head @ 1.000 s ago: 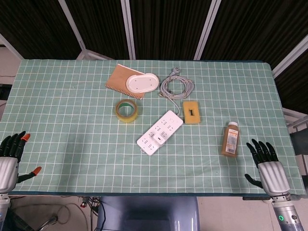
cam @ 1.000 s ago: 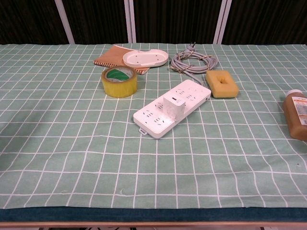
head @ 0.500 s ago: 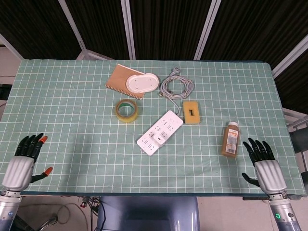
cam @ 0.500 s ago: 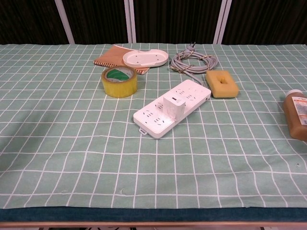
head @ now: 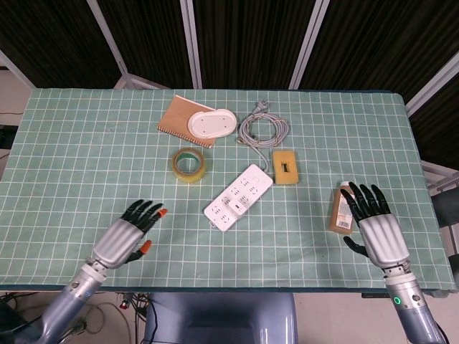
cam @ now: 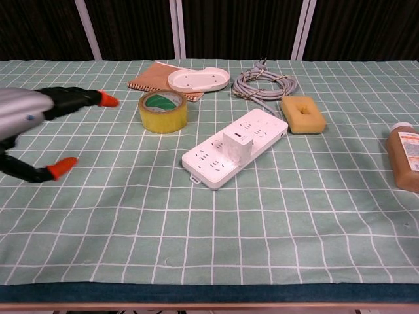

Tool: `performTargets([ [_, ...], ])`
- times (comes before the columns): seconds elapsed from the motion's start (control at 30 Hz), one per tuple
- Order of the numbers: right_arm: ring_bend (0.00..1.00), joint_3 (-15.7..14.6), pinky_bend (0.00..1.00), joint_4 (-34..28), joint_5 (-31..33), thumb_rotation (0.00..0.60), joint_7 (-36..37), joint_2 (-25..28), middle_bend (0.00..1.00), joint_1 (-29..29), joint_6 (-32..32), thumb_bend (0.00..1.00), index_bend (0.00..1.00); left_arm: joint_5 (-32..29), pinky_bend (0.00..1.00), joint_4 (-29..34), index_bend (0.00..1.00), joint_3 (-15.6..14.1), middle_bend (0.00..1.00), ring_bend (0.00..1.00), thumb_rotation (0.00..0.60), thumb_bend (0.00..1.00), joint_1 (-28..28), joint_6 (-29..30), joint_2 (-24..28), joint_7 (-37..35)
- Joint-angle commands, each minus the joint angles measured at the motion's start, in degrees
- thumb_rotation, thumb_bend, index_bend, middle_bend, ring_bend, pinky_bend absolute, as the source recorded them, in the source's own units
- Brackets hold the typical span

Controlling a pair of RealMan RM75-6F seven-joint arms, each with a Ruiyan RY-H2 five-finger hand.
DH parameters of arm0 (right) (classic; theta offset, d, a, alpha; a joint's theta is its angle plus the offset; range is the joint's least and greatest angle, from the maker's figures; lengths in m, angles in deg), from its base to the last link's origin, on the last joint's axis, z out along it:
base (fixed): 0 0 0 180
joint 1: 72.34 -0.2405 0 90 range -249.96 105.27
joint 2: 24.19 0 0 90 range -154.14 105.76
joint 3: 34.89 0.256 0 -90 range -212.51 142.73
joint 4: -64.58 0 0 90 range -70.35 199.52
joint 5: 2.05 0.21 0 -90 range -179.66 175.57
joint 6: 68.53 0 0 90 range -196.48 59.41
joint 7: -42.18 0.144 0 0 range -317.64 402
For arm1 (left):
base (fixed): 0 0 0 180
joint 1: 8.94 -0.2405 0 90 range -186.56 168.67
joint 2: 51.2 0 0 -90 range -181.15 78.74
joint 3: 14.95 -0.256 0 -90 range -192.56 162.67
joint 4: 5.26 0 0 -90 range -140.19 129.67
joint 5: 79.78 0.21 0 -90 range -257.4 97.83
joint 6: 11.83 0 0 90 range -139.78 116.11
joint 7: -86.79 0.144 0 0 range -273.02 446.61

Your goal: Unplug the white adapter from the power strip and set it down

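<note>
A white power strip (head: 239, 196) (cam: 234, 148) lies at an angle in the middle of the green checked table. A white adapter (head: 236, 209) (cam: 236, 144) stands plugged into it near its middle. My left hand (head: 128, 233) (cam: 39, 124) hovers open, fingers spread, well to the left of the strip. My right hand (head: 374, 223) is open at the right, its fingertips over the upper part of an orange bottle (head: 343, 206) (cam: 405, 157). Neither hand touches the strip or adapter.
A yellow tape roll (head: 189, 164) (cam: 163, 111) sits left of the strip. Behind are a notebook (head: 178, 118) with a white oval dish (head: 211, 124) (cam: 198, 80), a coiled grey cable (head: 262, 129) (cam: 264, 84) and a yellow sponge (head: 285, 166) (cam: 303, 114).
My left hand has swung in from the table's left edge toward the middle and now shows in the chest view. My right hand has moved up to the bottle.
</note>
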Motion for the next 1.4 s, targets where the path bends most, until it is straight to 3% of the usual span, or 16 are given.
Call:
performTargets([
  [0.03, 0.00, 2.3, 0.00, -4.3, 2.5, 0.600, -4.7, 1.5, 0.00, -2.9, -3.4, 0.23, 0.00, -4.2, 0.08, 0.7, 0.05, 2.8, 0.04, 0.00, 0.600, 0.47, 5.6, -6.8, -5.7, 5.8],
  [0.3, 0.00, 5.3, 0.00, -8.8, 7.8, 0.600, -11.0, 1.7, 0.00, -7.3, -8.5, 0.24, 0.00, -12.6, 0.09, -1.6, 0.06, 4.7, 0.06, 0.00, 0.600, 0.48, 10.6, -13.1, -12.6, 13.6],
  [0.63, 0.00, 7.9, 0.00, -9.2, 15.4, 0.600, -18.4, -0.6, 0.00, -13.9, -14.8, 0.23, 0.00, -20.6, 0.09, -4.7, 0.08, 4.1, 0.07, 0.00, 0.600, 0.48, 12.5, -13.1, -16.1, 20.2],
  [1.17, 0.00, 8.3, 0.05, -2.6, 24.8, 0.600, -26.9, -7.6, 0.00, -24.1, -22.9, 0.24, 0.00, -24.1, 0.09, -9.4, 0.09, 2.6, 0.08, 0.00, 0.600, 0.48, 15.2, -13.4, -20.1, 20.1],
  [1.4, 0.00, 7.1, 0.07, 0.8, 27.8, 0.600, -28.6, -10.0, 0.01, -28.0, -26.6, 0.24, 0.00, -24.4, 0.09, -10.6, 0.09, 1.8, 0.08, 0.00, 0.600, 0.48, 15.7, -12.9, -20.8, 19.2],
])
